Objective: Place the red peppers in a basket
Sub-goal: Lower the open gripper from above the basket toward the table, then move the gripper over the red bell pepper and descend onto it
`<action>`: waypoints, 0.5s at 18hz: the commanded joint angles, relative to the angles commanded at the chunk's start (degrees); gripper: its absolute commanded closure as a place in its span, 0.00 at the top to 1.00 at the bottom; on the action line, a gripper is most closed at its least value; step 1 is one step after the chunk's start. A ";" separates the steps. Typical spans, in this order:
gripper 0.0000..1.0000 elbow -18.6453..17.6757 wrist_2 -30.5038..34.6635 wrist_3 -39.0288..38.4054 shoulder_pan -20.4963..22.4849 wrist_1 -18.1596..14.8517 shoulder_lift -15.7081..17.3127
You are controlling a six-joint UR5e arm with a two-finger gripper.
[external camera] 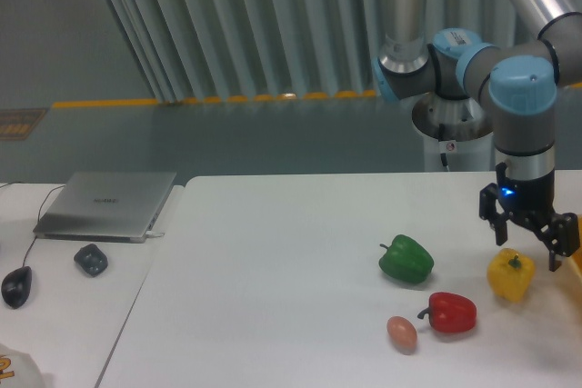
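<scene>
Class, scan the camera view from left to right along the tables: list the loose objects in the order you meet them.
Computer mouse → laptop → small dark object → pinkish-brown egg-shaped item → green bell pepper → red bell pepper → yellow bell pepper.

Three peppers: one red pepper (451, 312), one green (406, 259), one yellow (509, 276); one egg-shaped item (401, 333).

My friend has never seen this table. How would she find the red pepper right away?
Look at the white table and go to its right side, where the robot's gripper hangs open above a yellow pepper. The red pepper lies nearer the front edge, below the green pepper and just right of a small pinkish egg-shaped thing. It is the only shiny red one.
</scene>
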 joint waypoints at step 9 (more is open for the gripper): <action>1.00 3.25 4.40 7.60 -6.86 -0.41 -3.87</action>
